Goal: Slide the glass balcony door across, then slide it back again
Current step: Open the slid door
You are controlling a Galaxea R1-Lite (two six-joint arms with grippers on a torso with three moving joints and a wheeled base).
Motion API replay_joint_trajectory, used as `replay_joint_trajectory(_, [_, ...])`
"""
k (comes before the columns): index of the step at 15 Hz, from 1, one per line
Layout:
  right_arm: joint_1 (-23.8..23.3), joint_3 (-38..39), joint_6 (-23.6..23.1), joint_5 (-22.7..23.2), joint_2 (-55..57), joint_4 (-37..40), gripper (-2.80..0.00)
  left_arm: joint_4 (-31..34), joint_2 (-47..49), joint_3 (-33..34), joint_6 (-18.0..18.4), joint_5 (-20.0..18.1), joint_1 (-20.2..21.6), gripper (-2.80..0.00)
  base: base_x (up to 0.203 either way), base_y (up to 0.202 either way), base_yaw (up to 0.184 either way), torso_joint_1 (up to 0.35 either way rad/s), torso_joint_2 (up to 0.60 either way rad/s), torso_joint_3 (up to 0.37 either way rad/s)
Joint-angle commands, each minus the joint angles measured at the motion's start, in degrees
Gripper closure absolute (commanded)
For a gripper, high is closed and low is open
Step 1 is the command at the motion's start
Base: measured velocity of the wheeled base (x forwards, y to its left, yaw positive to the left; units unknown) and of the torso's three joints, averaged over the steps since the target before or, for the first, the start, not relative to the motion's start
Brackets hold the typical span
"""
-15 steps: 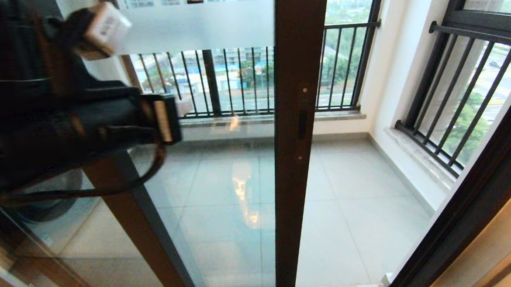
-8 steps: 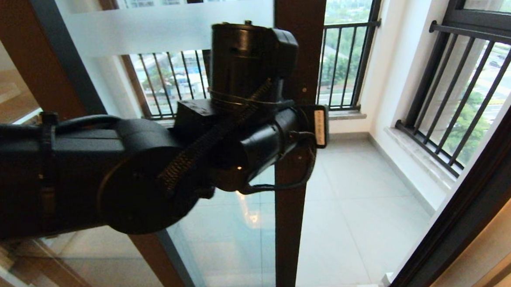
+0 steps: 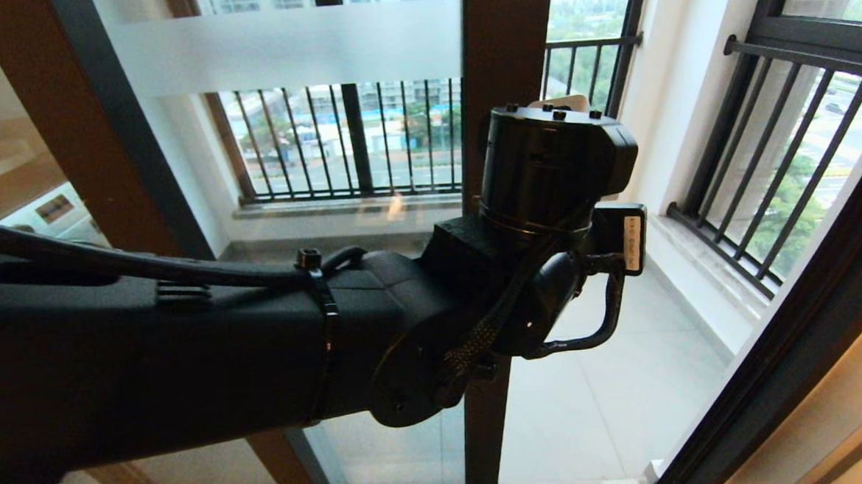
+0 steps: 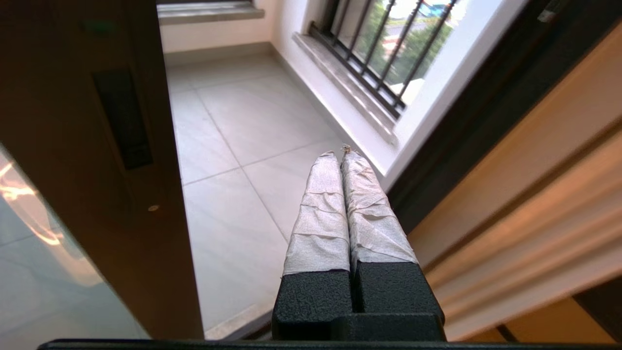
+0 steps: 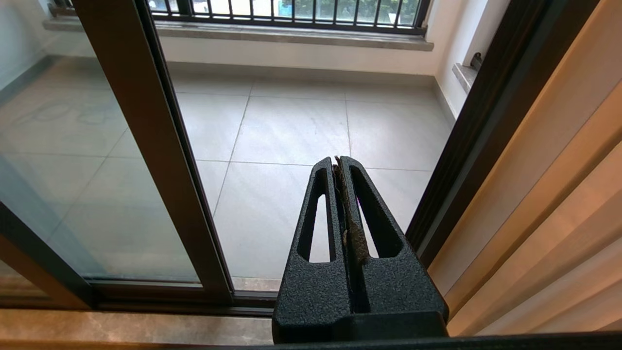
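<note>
Both pincers closed — left pincer [image 4: 342, 154] beside glass balcony door [image 4: 73, 146]

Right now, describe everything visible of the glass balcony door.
The glass balcony door is a tall clear pane in a dark brown frame, with a frosted band across its top. Its stile carries a dark recessed handle slot. It stands upright, partly open. The left gripper, shut, hangs beside the stile, not touching it.

glossy glass balcony door [image 3: 367, 149], brown frame
</note>
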Motion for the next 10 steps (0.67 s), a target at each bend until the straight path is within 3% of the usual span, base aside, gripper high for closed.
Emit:
replay_joint_trajectory(1, [0.0,0.0,0.0,0.0,0.1,0.0,0.0,-0.3,2.3,-0.9,0.1,0.3,-0.1,0.0,0.0,0.0,0.0,0.0,0.0,0.0])
replay_joint_trajectory(4, [0.0,0.0,0.0,0.0,0.1,0.0,0.0,0.1,6.4,-6.7,0.2,0.6,-0.1,0.0,0.0,0.0,0.0,0.0,0.0,0.0])
replay_joint_trajectory(7, [0.0,0.0,0.0,0.0,0.1,0.0,0.0,-0.2,13.0,-13.8,1.3,3.9,0.2,0.0,0.0,0.0,0.0,0.0,0.0,0.0])
replay_joint_trajectory(10, [0.0,0.0,0.0,0.0,0.1,0.0,0.0,-0.4,16.0,-16.7,2.3,5.1,3.2,0.0,0.0,0.0,0.0,0.0,0.0,0.0])
